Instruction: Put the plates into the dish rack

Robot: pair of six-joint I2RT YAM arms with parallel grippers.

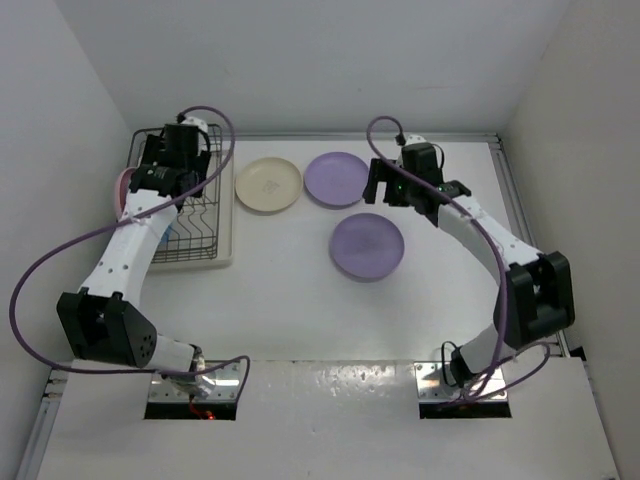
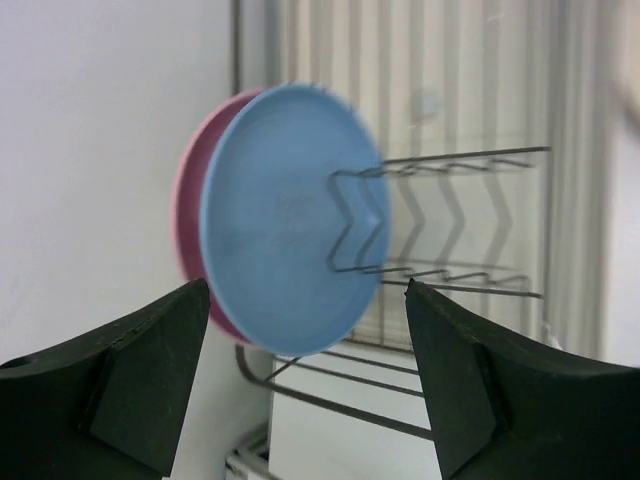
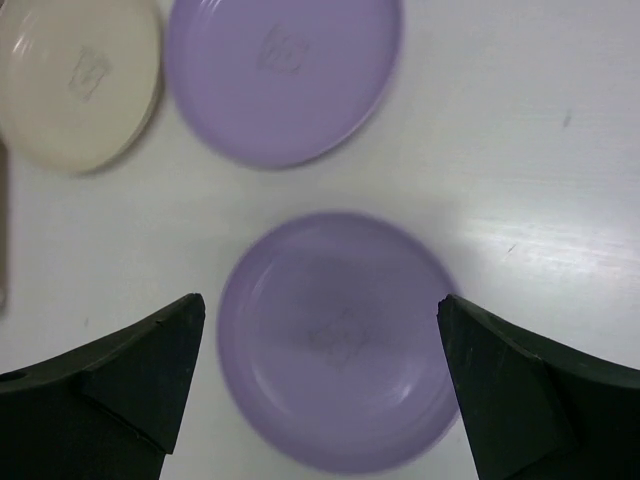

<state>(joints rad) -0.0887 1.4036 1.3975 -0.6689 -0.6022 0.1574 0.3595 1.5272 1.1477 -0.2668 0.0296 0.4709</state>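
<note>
The dish rack (image 1: 205, 222) stands at the far left on its pale tray. In the left wrist view the blue plate (image 2: 290, 220) stands upright among the rack prongs (image 2: 450, 160), with the pink plate (image 2: 188, 230) right behind it. The pink plate's rim (image 1: 121, 190) shows in the top view. My left gripper (image 2: 305, 290) is open and empty, just short of the blue plate, over the rack (image 1: 170, 165). The cream plate (image 1: 268, 184) and two lilac plates (image 1: 336, 178) (image 1: 367, 246) lie flat on the table. My right gripper (image 3: 320, 300) is open and empty, above the nearer lilac plate (image 3: 340, 340).
White walls close in on the left, back and right. The rack sits close to the left wall (image 2: 90, 150). The cream plate (image 3: 75, 80) and farther lilac plate (image 3: 285, 75) lie side by side, nearly touching, just beyond my right gripper (image 1: 383, 190).
</note>
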